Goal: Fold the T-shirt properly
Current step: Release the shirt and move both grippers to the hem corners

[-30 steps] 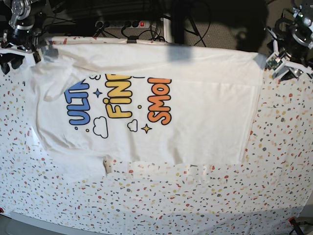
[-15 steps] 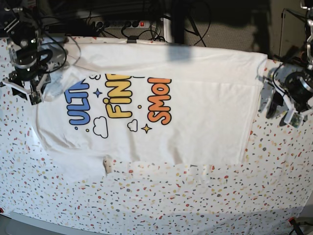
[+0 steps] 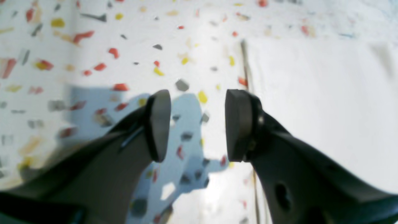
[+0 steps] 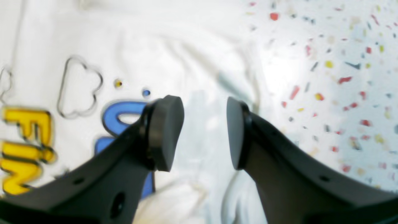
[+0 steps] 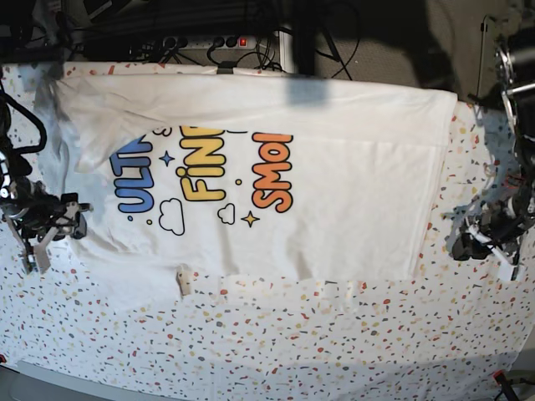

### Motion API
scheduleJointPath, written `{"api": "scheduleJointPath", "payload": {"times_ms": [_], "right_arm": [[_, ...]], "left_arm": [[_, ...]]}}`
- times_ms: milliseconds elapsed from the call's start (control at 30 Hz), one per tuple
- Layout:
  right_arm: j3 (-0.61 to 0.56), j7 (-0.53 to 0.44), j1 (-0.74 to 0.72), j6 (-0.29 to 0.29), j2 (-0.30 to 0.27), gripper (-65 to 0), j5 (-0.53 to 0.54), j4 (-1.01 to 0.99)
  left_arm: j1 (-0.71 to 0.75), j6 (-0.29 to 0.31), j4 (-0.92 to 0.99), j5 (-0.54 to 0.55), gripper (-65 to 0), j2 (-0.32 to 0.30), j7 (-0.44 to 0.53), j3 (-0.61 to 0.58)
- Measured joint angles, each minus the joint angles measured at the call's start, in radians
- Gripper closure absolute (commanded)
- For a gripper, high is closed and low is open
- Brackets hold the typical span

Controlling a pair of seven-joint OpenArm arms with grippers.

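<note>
The T-shirt is laid flat on the tablecloth, print side up, with its long axis running across the base view. The upper part has been turned over, so that the tops of the printed letters are covered by a band of plain white cloth. One sleeve is seen folded inward at the view's left. A straight side edge is placed at the view's right, near the left gripper.

The left gripper is held low over the tablecloth, just beside that straight edge of the shirt. In its wrist view the two pads are seen clearly apart, with only the speckled cloth and a shadow between them; nothing is gripped. The hem line of the shirt is seen just to one side of the jaws. The gripper is probably placed there so that the edge can be taken from outside.

The right gripper is held at the opposite end, at the border of the shirt near the blue letters. Its fingers are also spread wide and are empty. Below them a wrinkled border of the shirt is seen, though the picture is blurred and it cannot be said surely whether the cloth is touched.

It is judged that both arms are set at the two ends so that the lower half can be lifted evenly and folded without skewing.
</note>
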State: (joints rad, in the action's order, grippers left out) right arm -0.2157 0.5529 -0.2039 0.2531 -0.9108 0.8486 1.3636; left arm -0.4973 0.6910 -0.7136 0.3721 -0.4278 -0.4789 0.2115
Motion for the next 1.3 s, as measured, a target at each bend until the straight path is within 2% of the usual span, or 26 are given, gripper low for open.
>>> {"api": "scheduleJointPath", "payload": {"times_ms": [133,267,367,433,533,667,867,933,1100,1200,1300], "right_arm": [[-0.008,0.024,-0.077,0.102,0.004,-26.9,0.073,-0.180],[-0.072,0.035,-0.140,0.145,0.003,-26.9,0.086,-0.329],[-0.149,0.052,-0.195,0.157,0.003,-26.9,0.092,-0.385],[-0.190,0.069,-0.215,0.178,0.005,-26.9,0.095,-0.393],[-0.214,0.073,-0.220,0.182,0.008,-26.9,0.093,-0.395],[-0.216,0.073,-0.247,0.182,0.013,-26.9,0.089,-0.396],[-0.216,0.073,-0.284,0.182,0.015,-26.9,0.090,-0.396],[-0.216,0.072,-0.290,0.182,0.014,-26.9,0.090,-0.395],[-0.216,0.069,-0.290,0.182,0.014,-26.9,0.089,-0.395],[-0.216,0.066,-0.298,0.182,0.014,-26.9,0.089,-0.395],[-0.216,0.062,-0.323,0.182,0.015,-26.9,0.089,-0.395]], "left_arm": [[-0.158,0.000,0.229,-0.108,-27.7,0.044,0.001,0.000],[-0.264,-0.003,0.435,-0.165,-27.7,0.077,0.072,0.000],[-0.313,-0.009,0.548,-0.272,-27.7,0.097,0.154,0.000],[-0.335,-0.098,0.595,-0.314,-27.7,0.109,0.211,0.001],[-0.336,-0.112,0.618,-0.323,-27.7,0.115,0.272,0.001],[-0.336,-0.108,0.618,-0.320,-27.7,0.116,0.266,0.001],[-0.337,-0.066,0.617,-0.340,-27.7,0.158,0.245,0.002],[-0.337,-0.066,0.614,-0.377,-27.7,0.171,0.256,0.004],[-0.322,-0.067,0.608,-0.383,-27.4,0.193,0.274,0.004],[-0.317,-0.067,0.609,-0.384,-19.5,0.193,0.278,0.004],[-0.311,-0.067,0.609,-0.384,-4.8,0.192,0.275,0.005]]}}
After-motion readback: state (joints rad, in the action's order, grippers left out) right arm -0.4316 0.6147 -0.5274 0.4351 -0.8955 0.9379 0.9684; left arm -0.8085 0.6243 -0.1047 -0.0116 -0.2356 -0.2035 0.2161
